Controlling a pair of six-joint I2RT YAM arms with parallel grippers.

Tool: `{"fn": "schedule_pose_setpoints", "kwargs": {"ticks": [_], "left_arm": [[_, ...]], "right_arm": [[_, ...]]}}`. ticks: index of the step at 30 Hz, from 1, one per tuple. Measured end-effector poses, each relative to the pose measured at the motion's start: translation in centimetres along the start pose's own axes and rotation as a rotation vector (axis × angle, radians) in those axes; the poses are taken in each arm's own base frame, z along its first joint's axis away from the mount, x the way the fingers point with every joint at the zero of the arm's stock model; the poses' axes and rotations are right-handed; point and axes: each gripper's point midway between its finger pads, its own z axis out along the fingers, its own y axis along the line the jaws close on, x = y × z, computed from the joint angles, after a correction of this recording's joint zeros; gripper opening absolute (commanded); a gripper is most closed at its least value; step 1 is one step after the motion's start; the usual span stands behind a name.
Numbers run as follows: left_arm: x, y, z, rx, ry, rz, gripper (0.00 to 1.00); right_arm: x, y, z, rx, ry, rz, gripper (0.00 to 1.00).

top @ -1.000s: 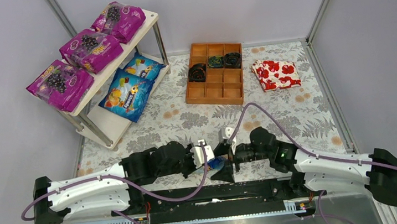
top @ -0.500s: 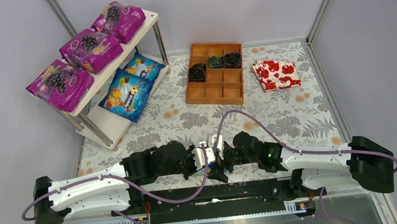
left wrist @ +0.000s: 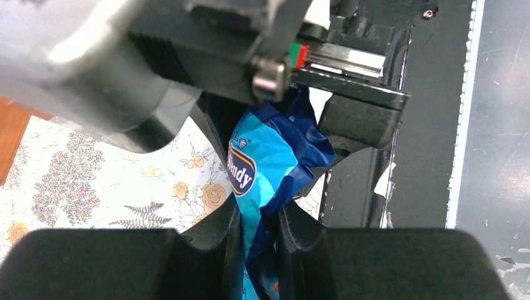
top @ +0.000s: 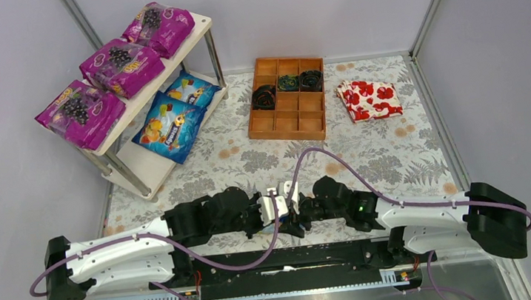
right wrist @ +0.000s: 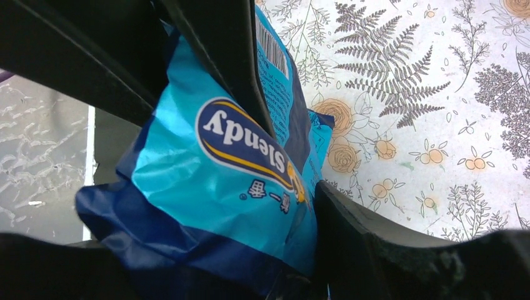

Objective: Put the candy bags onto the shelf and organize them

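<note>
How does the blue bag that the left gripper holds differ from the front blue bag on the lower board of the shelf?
The held bag is crumpled and pinched in the left gripper; the shelf bag lies flat on the lower board. The held bag shows a logo on plain cyan; the shelf bag shows colourful candy pictures. Both are glossy blue packs.
</note>
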Motion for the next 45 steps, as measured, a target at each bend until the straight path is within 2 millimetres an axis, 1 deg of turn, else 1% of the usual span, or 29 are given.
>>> {"fn": "schedule_pose_setpoints", "kwargs": {"ticks": [3, 5, 10, 11, 12, 13, 14, 15, 16, 17, 21, 23, 25, 28, 31, 32, 34, 37, 38, 40, 43, 45], "left_arm": [[0.0, 0.0, 0.0, -0.001, 0.000, 0.000, 0.00], [0.0, 0.2, 0.0, -0.006, 0.000, -0.002, 0.00], [0.1, 0.5, 0.0, -0.024, -0.010, -0.006, 0.13], [0.1, 0.5, 0.0, -0.026, -0.012, -0.009, 0.18], [0.1, 0.6, 0.0, -0.028, -0.013, -0.010, 0.25], [0.1, 0.6, 0.0, -0.030, -0.014, -0.013, 0.34], [0.0, 0.6, 0.0, -0.031, -0.015, -0.015, 0.45], [0.0, 0.7, 0.0, -0.034, -0.018, -0.016, 0.60], [-0.4, 0.8, 0.0, -0.038, -0.033, -0.014, 0.67], [-1.0, 0.9, -0.1, -0.042, -0.059, -0.013, 0.73], [-3.5, 1.6, -1.1, -0.078, -0.163, -0.008, 0.87], [-4.4, 2.1, -1.9, -0.107, -0.194, -0.010, 0.92], [-5.7, 2.8, -2.8, -0.144, -0.232, -0.019, 0.94], [-8.2, 3.8, -4.7, -0.197, -0.307, -0.038, 0.95], [-11.6, 4.9, -7.5, -0.249, -0.429, -0.055, 0.96], [-13.0, 5.2, -8.7, -0.267, -0.481, -0.060, 0.96], [-14.7, 5.6, -10.3, -0.288, -0.555, -0.065, 0.98], [-16.8, 6.0, -12.0, -0.308, -0.649, -0.070, 0.99], [-17.4, 6.1, -12.3, -0.310, -0.671, -0.070, 0.99], [-18.2, 6.1, -12.3, -0.307, -0.689, -0.069, 0.99], [-19.0, 6.1, -11.9, -0.296, -0.689, -0.063, 0.99], [-19.1, 6.1, -11.4, -0.293, -0.681, -0.061, 0.99]], "right_arm": [[-0.1, 0.0, 0.1, -0.001, -0.009, -0.005, 0.51], [-0.1, -0.1, 0.2, 0.000, -0.010, -0.006, 0.48], [-0.1, 0.0, 0.2, 0.001, -0.020, 0.004, 0.39], [-0.2, 0.0, 0.3, 0.003, -0.026, 0.008, 0.37], [-0.2, 0.0, 0.3, 0.004, -0.031, 0.015, 0.35], [-0.3, 0.0, 0.3, 0.005, -0.038, 0.022, 0.34], [-0.3, 0.0, 0.3, 0.009, -0.043, 0.031, 0.34], [-0.2, 0.0, 0.3, 0.012, -0.045, 0.043, 0.33], [-0.1, -0.1, 0.3, 0.019, -0.046, 0.057, 0.33], [0.1, -0.1, 0.3, 0.023, -0.043, 0.071, 0.32], [0.3, -0.3, 0.3, 0.044, -0.047, 0.128, 0.27], [0.2, -0.3, 0.3, 0.052, -0.058, 0.153, 0.20], [0.3, -0.5, 0.5, 0.065, -0.066, 0.189, 0.14], [0.4, -1.3, 0.9, 0.118, -0.084, 0.272, 0.13], [0.4, -2.6, 1.4, 0.195, -0.112, 0.381, 0.10], [0.4, -3.0, 1.5, 0.216, -0.120, 0.419, 0.10], [0.4, -4.1, 1.8, 0.254, -0.146, 0.515, 0.09], [0.5, -5.8, 2.4, 0.298, -0.175, 0.639, 0.09], [0.3, -6.3, 2.8, 0.307, -0.177, 0.675, 0.09], [-0.4, -7.0, 3.8, 0.313, -0.184, 0.718, 0.09], [-2.4, -8.1, 6.0, 0.313, -0.195, 0.764, 0.09], [-3.5, -8.8, 7.2, 0.317, -0.204, 0.795, 0.09]]}}
